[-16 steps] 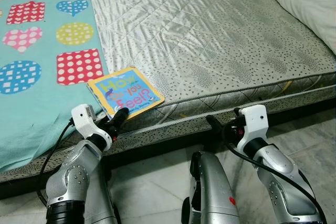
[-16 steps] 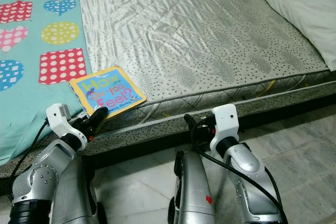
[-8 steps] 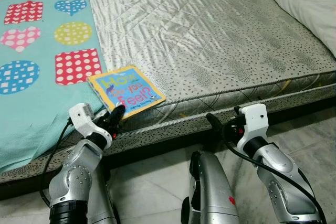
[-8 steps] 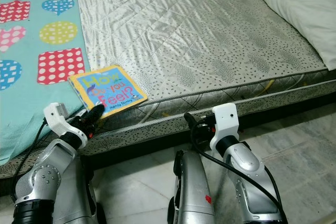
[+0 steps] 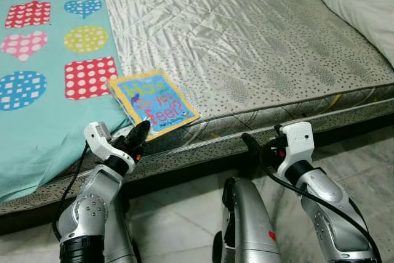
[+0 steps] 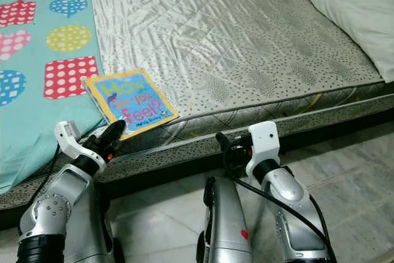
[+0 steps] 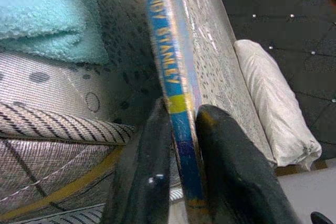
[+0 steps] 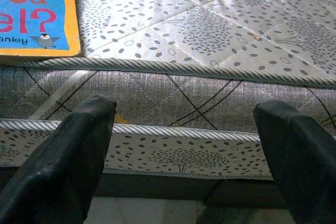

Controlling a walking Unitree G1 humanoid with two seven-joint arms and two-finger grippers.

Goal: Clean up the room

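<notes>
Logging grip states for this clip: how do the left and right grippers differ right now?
The left gripper has its jaws shut on the spine of the blue and yellow board book; the right gripper has its jaws spread wide, holding nothing. The left reaches the grey quilted mattress top's edge; the right faces its side. Both have black fingers.

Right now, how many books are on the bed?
1: the book lies at the mattress edge beside the blanket, its corner clamped in the left tool. Others may lie outside the pictures.

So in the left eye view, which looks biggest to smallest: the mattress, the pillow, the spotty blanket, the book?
1. Mattress.
2. Blanket.
3. Pillow, partly cut off by the frame.
4. Book, held at its edge by the left pincer.
</notes>
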